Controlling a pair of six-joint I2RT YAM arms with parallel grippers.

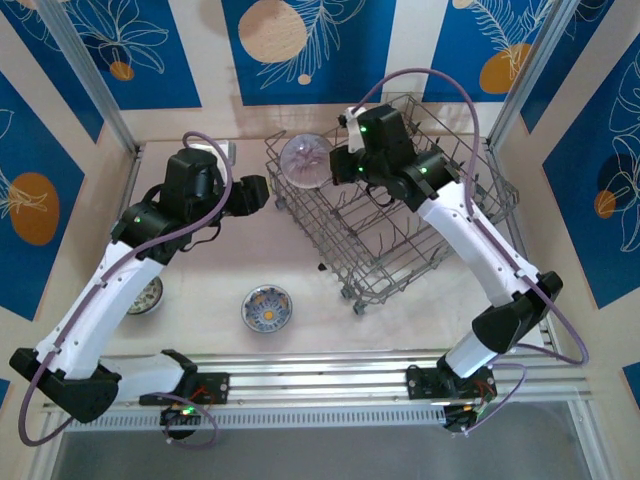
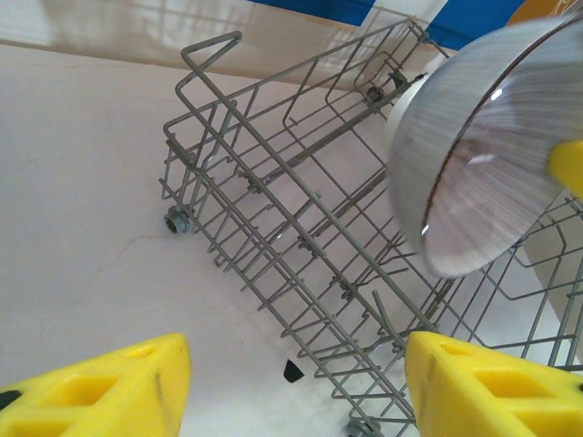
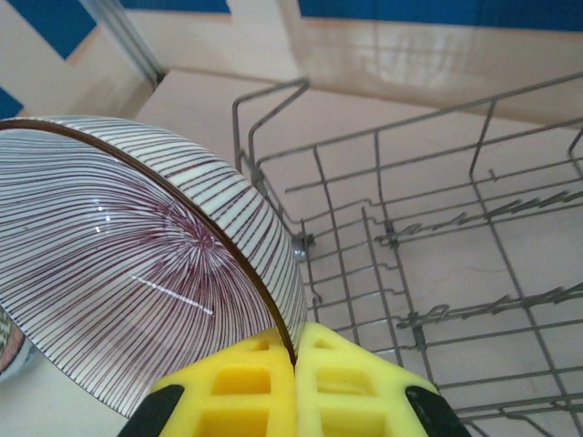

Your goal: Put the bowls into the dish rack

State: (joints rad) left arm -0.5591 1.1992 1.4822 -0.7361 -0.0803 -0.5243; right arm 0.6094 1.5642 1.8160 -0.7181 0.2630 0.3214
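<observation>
Table (image 1: 250, 250) holds a centre bowl (image 1: 267, 307) and a left bowl (image 1: 150, 297); rack (image 1: 400, 245) unloaded. Right gripper (image 3: 296, 364) clamps a striped bowl (image 3: 137, 264) at its corner; left gripper (image 2: 296, 382) spread, empty.

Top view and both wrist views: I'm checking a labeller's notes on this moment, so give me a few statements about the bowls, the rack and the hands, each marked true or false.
1. The right hand pinches the rim of the striped bowl. True.
2. The left hand is shut on a bowl. False: its fingers stand apart with nothing between them.
3. Two more bowls sit on the table, outside the dish rack. True: the middle bowl and the left bowl, which is partly under the left arm.
4. The striped bowl stands between the rack's tines. False: the right hand holds it up at the rack's far left corner.
</observation>
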